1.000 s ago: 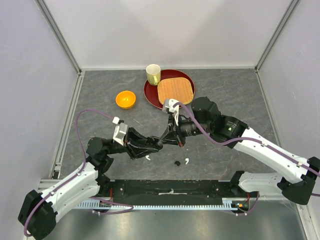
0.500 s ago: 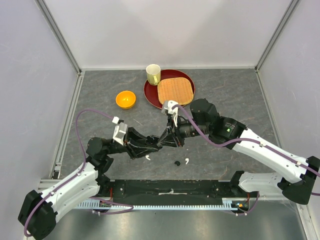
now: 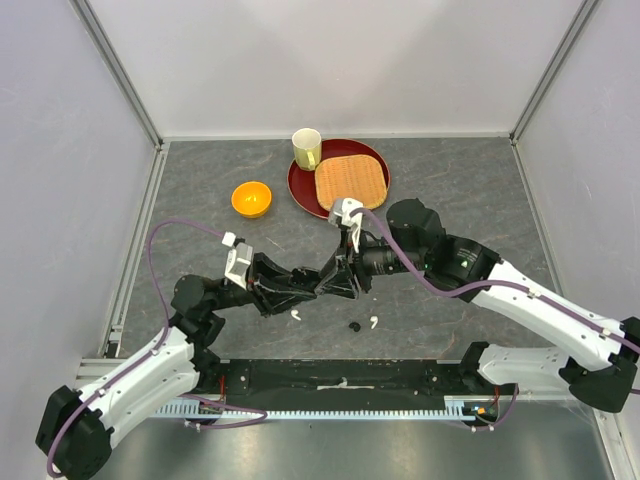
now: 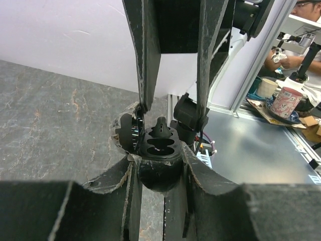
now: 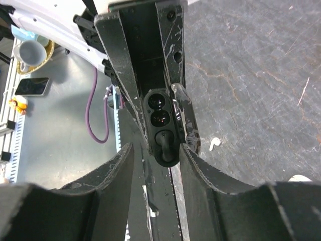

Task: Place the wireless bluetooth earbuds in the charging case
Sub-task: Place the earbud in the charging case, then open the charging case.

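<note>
Status: charging case [image 4: 158, 173], lid open, clenched in left pincer [image 3: 318, 285]. Right pincer [image 5: 156, 148] released, fingers parted either side of the case. One black bud [image 4: 161, 125] sticks up from a slot. Loose on worktop [image 3: 450, 180] nearby: white bud [image 3: 372, 322], second black bud [image 3: 354, 326], second white bud [image 3: 296, 316].

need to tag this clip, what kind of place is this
Likely a robotics lab test cell: two robot arms bolted to a grey table, white walls on metal framing, and props like an orange bowl.
</note>
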Controlling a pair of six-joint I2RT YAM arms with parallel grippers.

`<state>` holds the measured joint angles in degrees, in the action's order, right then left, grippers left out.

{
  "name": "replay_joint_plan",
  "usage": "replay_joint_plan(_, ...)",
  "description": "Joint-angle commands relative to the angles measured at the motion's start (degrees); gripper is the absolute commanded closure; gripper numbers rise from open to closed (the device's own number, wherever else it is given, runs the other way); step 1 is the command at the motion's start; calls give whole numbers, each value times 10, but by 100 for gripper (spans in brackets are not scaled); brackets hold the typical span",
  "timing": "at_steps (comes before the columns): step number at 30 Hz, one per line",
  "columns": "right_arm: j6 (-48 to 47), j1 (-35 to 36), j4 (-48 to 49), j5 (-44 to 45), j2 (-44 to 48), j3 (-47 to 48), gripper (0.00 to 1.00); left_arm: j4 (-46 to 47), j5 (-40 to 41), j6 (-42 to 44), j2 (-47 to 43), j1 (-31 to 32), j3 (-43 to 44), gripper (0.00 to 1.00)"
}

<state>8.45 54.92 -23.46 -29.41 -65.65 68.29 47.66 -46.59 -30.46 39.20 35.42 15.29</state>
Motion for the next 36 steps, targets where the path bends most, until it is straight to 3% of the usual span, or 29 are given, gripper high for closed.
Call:
replay_joint_plan(1, 6, -3, 47, 40, 28, 17, 50, -5, -11, 25, -18, 3, 7, 98)
replay_joint_plan(10, 26, -3, 55, 137, 79, 1, 40, -21, 14, 44, -27, 3, 1, 98)
replay_joint_plan(17, 76, -5, 53, 237, 135, -47, 25, -41, 47, 58, -47, 3, -6, 98)
replay_joint_plan(26, 138, -5, 74, 113, 48, -39, 21, -46, 56, 63, -50, 3, -4, 98)
replay_joint_plan(36, 140, -4, 113, 72, 12, -31, 16, -63, 69, 62, -65, 3, -4, 98)
